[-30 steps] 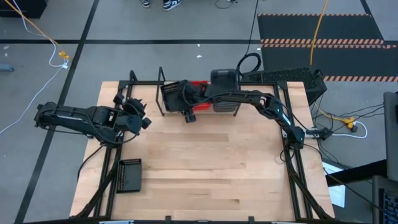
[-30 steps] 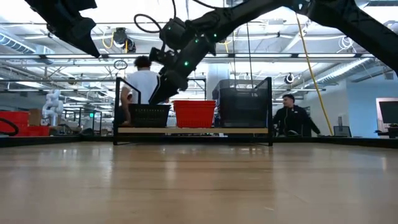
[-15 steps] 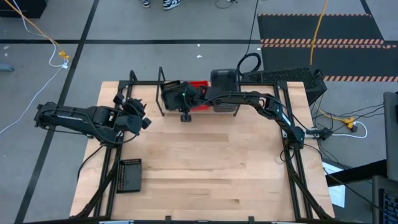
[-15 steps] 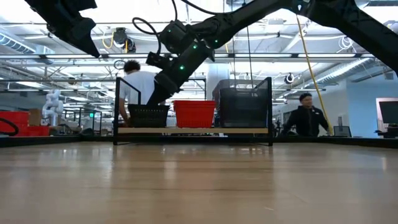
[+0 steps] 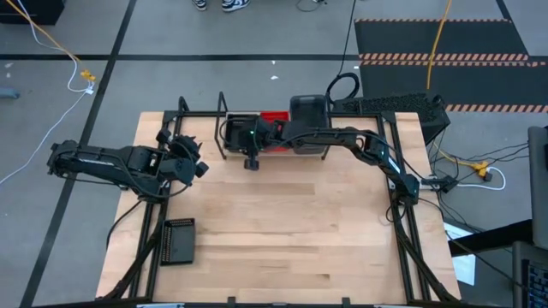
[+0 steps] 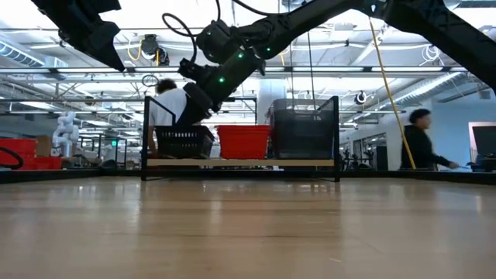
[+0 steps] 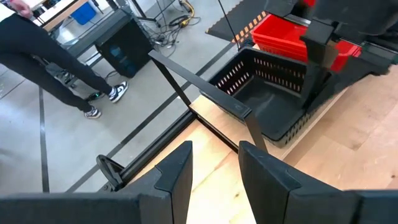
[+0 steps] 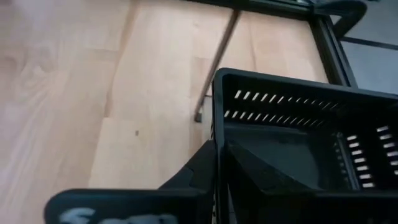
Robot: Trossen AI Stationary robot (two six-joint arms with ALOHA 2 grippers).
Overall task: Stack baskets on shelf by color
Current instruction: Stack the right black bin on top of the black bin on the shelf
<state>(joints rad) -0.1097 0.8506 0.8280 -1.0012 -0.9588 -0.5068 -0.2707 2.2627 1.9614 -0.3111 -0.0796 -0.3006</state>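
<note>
No readable brand, label or writing anywhere.

Shelf (image 6: 240, 163) standing at the far edge of the table (image 5: 282, 231). On the shelf: black basket (image 6: 184, 142) at the left end, red baskets (image 6: 243, 142) in the middle, grey baskets (image 6: 301, 128) stacked taller at the right end. Contents of all baskets on the shelf: none visible.

Right end effector (image 5: 252, 147) reaching over the shelf's left end, clamped onto the near wall of the black basket (image 8: 292, 137); right wrist view showing one finger inside the rim and one outside, basket interior bare. Basket sitting slightly tilted in the low view.

Left end effector (image 7: 214, 171) hanging above the table left of the shelf, fingers parted narrowly and holding nothing.

High view alone showing a second black basket (image 5: 178, 241) lying on the table, well apart from the shelf toward the near left corner.

Low view alone showing two persons beyond the shelf: one behind its left end (image 6: 172, 101), one well to its right (image 6: 421, 139).
</note>
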